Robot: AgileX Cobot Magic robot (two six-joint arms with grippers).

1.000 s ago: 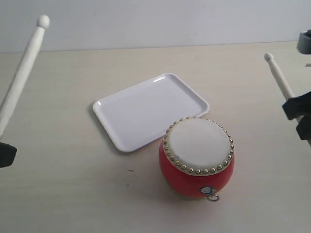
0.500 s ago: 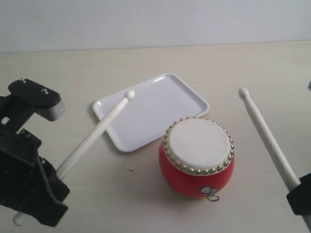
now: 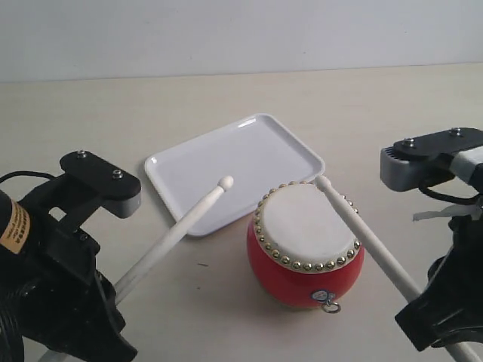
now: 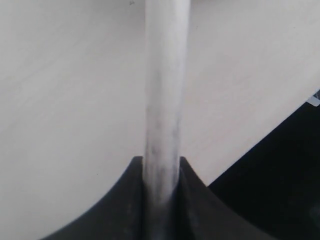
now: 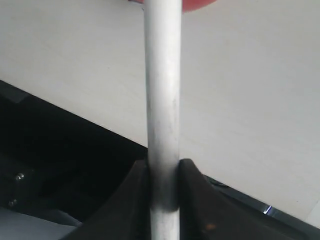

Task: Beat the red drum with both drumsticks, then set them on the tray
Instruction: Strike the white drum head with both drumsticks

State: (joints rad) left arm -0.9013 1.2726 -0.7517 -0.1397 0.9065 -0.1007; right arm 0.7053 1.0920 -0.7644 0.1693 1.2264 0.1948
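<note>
The left gripper (image 4: 161, 167) and right gripper (image 5: 164, 170), each squeezing its stick tight, have swung in, so the right drumstick (image 3: 362, 241) now lies across the red drum (image 3: 302, 275) while the left drumstick (image 3: 177, 230) stops just beside it.

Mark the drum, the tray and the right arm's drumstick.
drum (image 3: 306, 222), exterior view, centre of the skin.
tray (image 3: 230, 162), exterior view, bare floor near its middle.
right drumstick (image 3: 370, 241), exterior view, mid-shaft just past the drum's rim.

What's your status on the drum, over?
Left pincer shut on left drumstick, right pincer shut on right drumstick. Right drumstick lies across the red drum; left drumstick's tip hangs over the tray edge, short of the drum. Nothing in the way.
</note>
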